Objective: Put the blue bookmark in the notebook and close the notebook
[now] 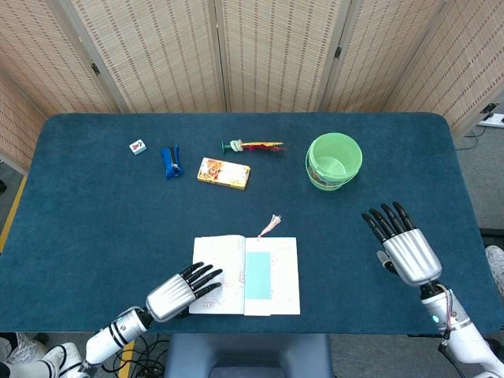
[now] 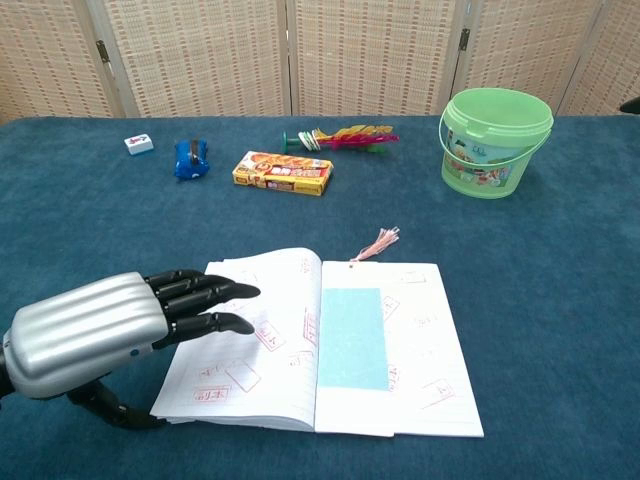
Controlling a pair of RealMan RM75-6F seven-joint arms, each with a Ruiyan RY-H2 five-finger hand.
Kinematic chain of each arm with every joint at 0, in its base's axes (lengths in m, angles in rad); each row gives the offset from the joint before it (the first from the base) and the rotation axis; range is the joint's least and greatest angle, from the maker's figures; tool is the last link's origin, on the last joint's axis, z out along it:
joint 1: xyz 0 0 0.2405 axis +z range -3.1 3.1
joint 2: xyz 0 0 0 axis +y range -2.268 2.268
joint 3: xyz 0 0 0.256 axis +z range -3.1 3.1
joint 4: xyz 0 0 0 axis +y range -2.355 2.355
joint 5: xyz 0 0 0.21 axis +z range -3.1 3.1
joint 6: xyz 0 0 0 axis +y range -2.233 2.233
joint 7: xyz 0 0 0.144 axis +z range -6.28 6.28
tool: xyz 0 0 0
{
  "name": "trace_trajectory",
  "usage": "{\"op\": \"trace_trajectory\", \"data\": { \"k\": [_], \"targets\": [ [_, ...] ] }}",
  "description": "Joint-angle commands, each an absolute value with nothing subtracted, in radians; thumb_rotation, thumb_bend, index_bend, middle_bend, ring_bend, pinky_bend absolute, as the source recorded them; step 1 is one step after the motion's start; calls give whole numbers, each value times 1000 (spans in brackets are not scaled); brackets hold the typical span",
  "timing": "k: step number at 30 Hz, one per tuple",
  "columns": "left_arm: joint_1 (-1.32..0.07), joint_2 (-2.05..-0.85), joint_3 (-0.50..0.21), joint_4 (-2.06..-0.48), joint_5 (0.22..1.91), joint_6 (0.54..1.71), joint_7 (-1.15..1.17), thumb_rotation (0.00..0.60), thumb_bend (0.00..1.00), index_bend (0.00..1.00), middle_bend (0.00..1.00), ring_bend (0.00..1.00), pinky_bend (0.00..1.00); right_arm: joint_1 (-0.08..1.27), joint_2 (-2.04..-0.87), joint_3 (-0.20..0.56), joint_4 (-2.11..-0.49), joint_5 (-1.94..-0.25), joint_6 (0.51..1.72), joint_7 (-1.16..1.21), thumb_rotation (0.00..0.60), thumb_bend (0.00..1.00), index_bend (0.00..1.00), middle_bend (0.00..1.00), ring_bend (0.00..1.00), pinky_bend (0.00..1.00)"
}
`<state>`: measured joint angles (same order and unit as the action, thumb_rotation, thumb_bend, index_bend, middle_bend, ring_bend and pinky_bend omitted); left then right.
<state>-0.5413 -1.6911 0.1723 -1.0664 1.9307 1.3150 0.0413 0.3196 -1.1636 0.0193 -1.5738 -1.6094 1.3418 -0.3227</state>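
The open notebook (image 1: 236,275) (image 2: 250,345) lies near the table's front edge, its white pages stamped in red. A light blue bookmark (image 1: 257,276) (image 2: 352,338) rests flat on the right page beside the spine, its pink tassel (image 1: 271,224) (image 2: 378,243) trailing past the top edge. My left hand (image 1: 179,293) (image 2: 110,330) lies over the notebook's left page edge, fingers stretched out and holding nothing; whether the fingertips touch the paper I cannot tell. My right hand (image 1: 403,246) hovers open far to the right, fingers spread, and appears whole only in the head view.
A green bucket (image 1: 334,161) (image 2: 494,141) stands at the back right. Further back lie a feathered shuttlecock (image 1: 253,146) (image 2: 340,136), a yellow box (image 1: 224,172) (image 2: 284,172), a blue pouch (image 1: 170,161) (image 2: 189,158) and a small white tile (image 1: 138,146) (image 2: 139,144).
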Motion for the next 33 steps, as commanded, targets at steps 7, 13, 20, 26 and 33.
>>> {"op": "trace_trajectory", "data": {
  "k": [7, 13, 20, 26, 33],
  "targets": [
    [-544, -1709, 174, -1040, 1922, 1331, 9, 600, 261, 223, 48, 86, 158, 316, -1165, 24, -1573, -1609, 1341, -323, 600, 266, 70, 101, 0, 0],
    [-546, -1718, 175, -1024, 1923, 1351, -13, 600, 322, 251, 67, 100, 158, 313, -1166, 25, -1568, -1608, 1341, -320, 600, 266, 70, 100, 0, 0],
    [-544, -1728, 175, -995, 1924, 1391, -57, 600, 369, 297, 97, 121, 158, 313, -1170, 27, -1562, -1609, 1337, -316, 600, 267, 70, 99, 0, 0],
    [-545, -1741, 169, -964, 1926, 1426, -91, 600, 425, 359, 126, 140, 158, 314, -1172, 29, -1559, -1610, 1335, -314, 600, 266, 70, 99, 0, 0],
    [-551, -1754, 170, -939, 1932, 1449, -116, 600, 522, 491, 157, 158, 158, 312, -1170, 29, -1559, -1611, 1334, -311, 600, 266, 70, 96, 0, 0]
  ]
}}
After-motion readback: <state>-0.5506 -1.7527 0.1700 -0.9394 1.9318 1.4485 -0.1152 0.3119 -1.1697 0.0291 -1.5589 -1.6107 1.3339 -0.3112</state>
